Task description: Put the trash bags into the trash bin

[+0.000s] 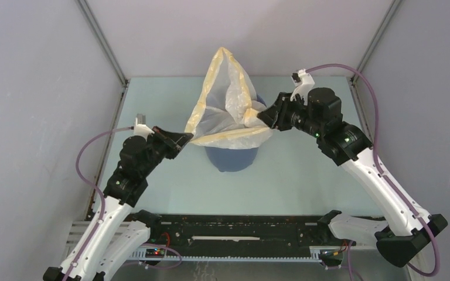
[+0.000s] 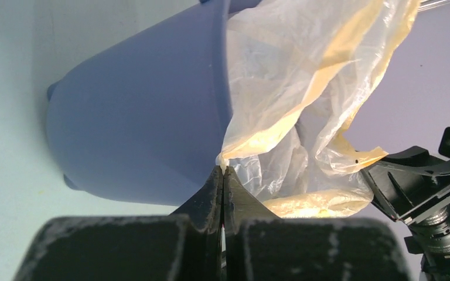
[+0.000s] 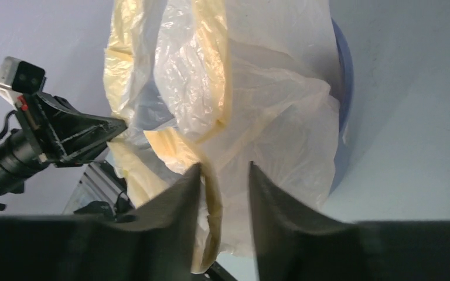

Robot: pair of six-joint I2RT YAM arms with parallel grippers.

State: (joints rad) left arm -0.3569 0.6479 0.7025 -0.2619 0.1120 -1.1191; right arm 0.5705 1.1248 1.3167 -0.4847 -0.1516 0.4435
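The translucent white trash bag with a pale yellow rim stands crumpled up out of the blue trash bin at the table's middle. My left gripper is shut on the bag's left rim edge; the left wrist view shows the jaws pinched on a corner of the bag beside the bin wall. My right gripper is at the bag's right side. In the right wrist view its jaws are apart, with the yellow rim band of the bag hanging between them, and the bin behind.
Grey enclosure walls stand left, right and behind the pale green table. A black rail runs along the near edge between the arm bases. The left gripper shows in the right wrist view, and the right gripper in the left wrist view.
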